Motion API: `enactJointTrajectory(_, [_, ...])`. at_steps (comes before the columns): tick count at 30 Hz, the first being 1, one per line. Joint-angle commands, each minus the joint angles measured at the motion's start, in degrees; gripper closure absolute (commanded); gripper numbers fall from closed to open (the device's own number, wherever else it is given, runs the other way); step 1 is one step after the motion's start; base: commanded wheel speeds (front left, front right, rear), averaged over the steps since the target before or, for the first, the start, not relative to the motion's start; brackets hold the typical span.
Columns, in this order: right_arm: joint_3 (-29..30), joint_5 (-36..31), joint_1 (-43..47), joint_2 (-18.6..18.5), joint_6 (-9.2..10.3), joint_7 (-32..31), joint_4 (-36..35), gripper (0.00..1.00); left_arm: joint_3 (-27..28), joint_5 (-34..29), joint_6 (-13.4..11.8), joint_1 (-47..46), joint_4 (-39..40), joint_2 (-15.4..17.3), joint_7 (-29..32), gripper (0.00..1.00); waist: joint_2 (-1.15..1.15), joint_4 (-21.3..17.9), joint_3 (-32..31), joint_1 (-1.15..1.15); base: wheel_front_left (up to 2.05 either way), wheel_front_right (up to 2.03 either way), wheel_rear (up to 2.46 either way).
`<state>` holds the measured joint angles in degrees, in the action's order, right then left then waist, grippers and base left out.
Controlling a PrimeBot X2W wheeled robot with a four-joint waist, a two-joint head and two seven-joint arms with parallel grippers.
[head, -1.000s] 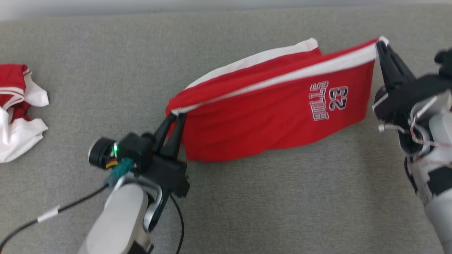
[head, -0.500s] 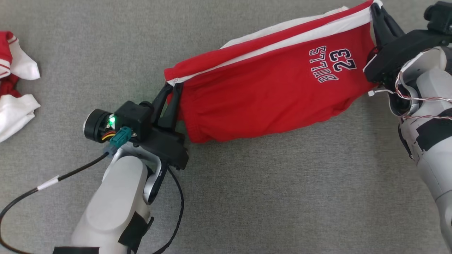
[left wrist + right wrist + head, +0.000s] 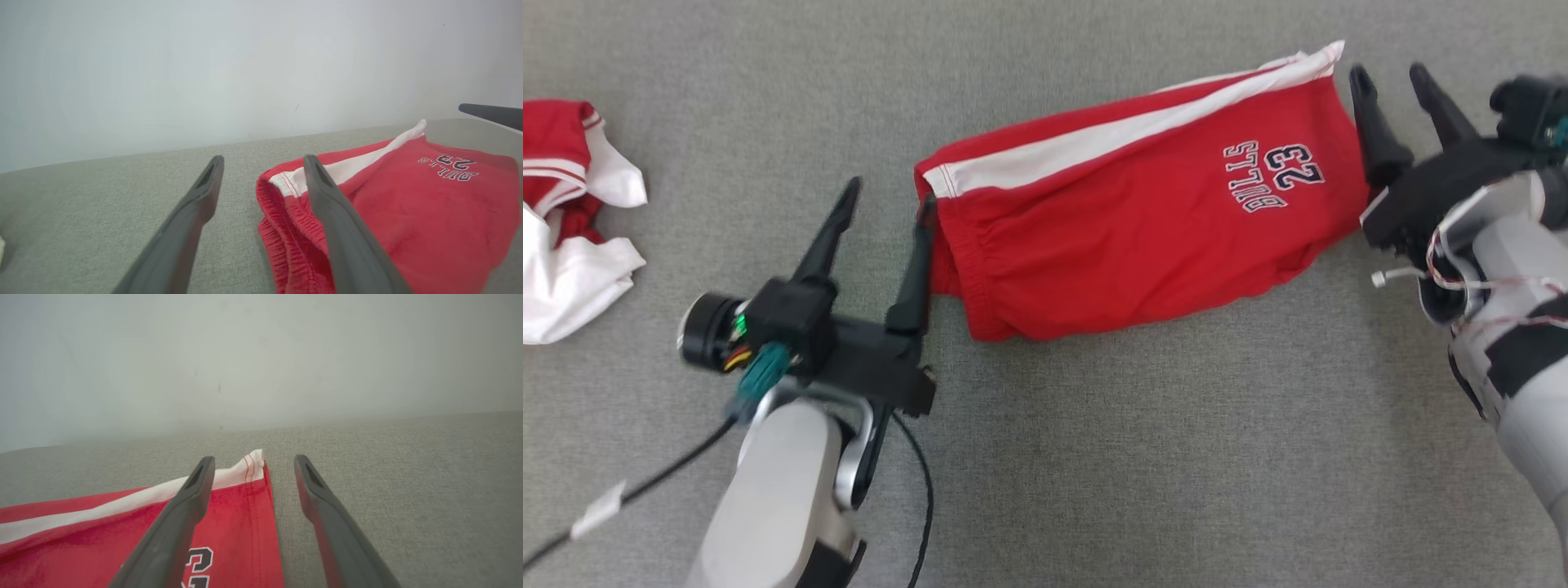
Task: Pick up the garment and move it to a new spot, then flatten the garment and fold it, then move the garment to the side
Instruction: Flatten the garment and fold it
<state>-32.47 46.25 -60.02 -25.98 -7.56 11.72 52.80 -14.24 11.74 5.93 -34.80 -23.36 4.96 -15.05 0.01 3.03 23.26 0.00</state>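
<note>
The garment (image 3: 1127, 237) is a pair of red shorts with a white side stripe and "BULLS 23" print, lying folded lengthwise on the grey fabric surface (image 3: 1143, 457). My left gripper (image 3: 890, 192) stands open at its waistband end, with the right finger touching the elastic edge. The left wrist view shows the waistband (image 3: 282, 212) beside and behind that finger of my left gripper (image 3: 264, 159). My right gripper (image 3: 1388, 73) is open at the hem end, just off the cloth. In the right wrist view the white hem corner (image 3: 251, 465) lies between the open fingers of my right gripper (image 3: 254, 459).
A second red and white garment (image 3: 564, 237) lies crumpled at the far left edge. A black cable (image 3: 645, 482) trails from my left arm. A pale wall (image 3: 245, 61) rises behind the surface. My right gripper's fingertip (image 3: 490, 114) shows at the left wrist view's right edge.
Both grippers have opened and let go of the garment, which dropped from hanging stretched between them to lying on the surface. The head camera also shifted.
</note>
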Motion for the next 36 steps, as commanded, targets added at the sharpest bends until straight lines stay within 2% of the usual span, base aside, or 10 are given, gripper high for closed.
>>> enactJointTrajectory(1, [-1.4, 1.4, 2.6, -1.1, 0.16, 0.9, -0.8, 0.0, 1.8, -1.2, -1.1, 3.3, 3.1, -0.2, -0.2, 0.0, -0.01, -0.1, -2.6, 0.0, 0.0, 0.0, 0.0])
enactJointTrajectory(10, [-4.3, 5.7, 9.1, -3.8, 0.16, 2.0, -0.3, 0.0, 6.8, -5.0, -4.0, 14.2, 11.8, -0.2, -0.2, 0.0, -0.01, 0.7, -6.2, 0.0, 0.0, 0.0, 0.0])
enactJointTrajectory(11, [-4.9, 6.6, 10.3, -3.8, 0.16, 1.7, 0.3, 0.0, 8.1, -6.0, -5.3, 16.5, 13.3, -0.3, -0.2, 0.0, -0.01, 1.1, -6.7, 0.0, 0.0, 0.0, 0.0])
enactJointTrajectory(14, [-5.8, 7.7, 11.1, -3.5, 0.16, 0.9, 1.1, 0.0, 9.8, -6.8, -6.9, 20.0, 15.8, -0.5, -0.2, 0.0, -0.01, 1.6, -7.2, 0.0, 0.0, 0.0, 0.0])
enactJointTrajectory(22, [-7.9, 9.5, 11.8, -2.6, 0.16, -1.6, 4.5, 0.0, 12.2, -8.2, -8.1, 26.9, 17.8, -0.9, -0.2, 0.0, -0.01, 3.0, -7.6, 0.0, 0.0, 0.0, 0.0])
enactJointTrajectory(29, [-9.3, 11.5, 11.7, -1.3, 0.16, -5.5, 7.4, 0.0, 11.8, -9.2, -9.0, 28.1, 18.5, -1.5, -0.2, 0.0, -0.01, 3.9, -7.9, 0.0, 0.0, 0.0, 0.0])
enactJointTrajectory(31, [-9.6, 12.1, 11.6, -0.9, 0.16, -5.8, 7.8, 0.8, 11.7, -9.1, -9.2, 28.2, 18.7, -1.6, -0.2, 0.0, -0.01, 3.8, -8.3, 0.0, 0.0, 0.0, 0.0])
enactJointTrajectory(32, [-9.5, 12.7, 11.7, -0.6, 0.16, -6.2, 8.0, 1.0, 11.9, -8.7, -9.3, 28.3, 18.6, -1.6, -0.2, 0.0, -0.01, 3.7, -8.5, 0.0, 0.0, 0.0, 0.0])
enactJointTrajectory(36, [-9.6, 13.8, 12.0, -0.3, 0.16, -5.5, 8.2, 1.0, 12.1, -8.3, -9.0, 29.3, 17.6, -1.8, -0.2, 0.0, -0.01, 3.2, -9.7, 0.0, 0.0, 0.0, 0.0])
